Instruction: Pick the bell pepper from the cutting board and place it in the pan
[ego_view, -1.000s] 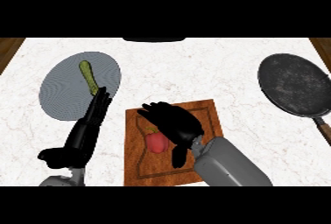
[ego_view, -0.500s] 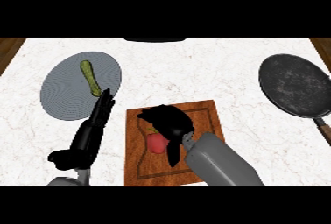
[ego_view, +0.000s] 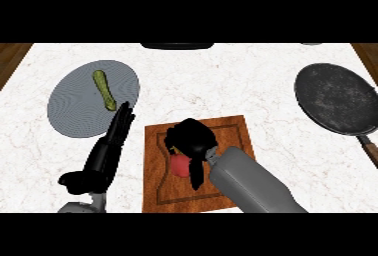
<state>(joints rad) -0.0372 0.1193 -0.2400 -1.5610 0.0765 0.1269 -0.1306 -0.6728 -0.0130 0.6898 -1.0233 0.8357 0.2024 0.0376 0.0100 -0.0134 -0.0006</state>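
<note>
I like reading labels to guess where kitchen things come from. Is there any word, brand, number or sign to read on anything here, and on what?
None: no words, numbers, brands or signs show anywhere.
The pan is plain dark.
The grey plate is unmarked.
The wooden cutting board shows only grain and a groove.
The red bell pepper under the right hand bears no sticker that shows.

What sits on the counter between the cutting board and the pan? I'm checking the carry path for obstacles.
Nothing: in the head view the white marble counter is bare between the cutting board and the pan.
</note>
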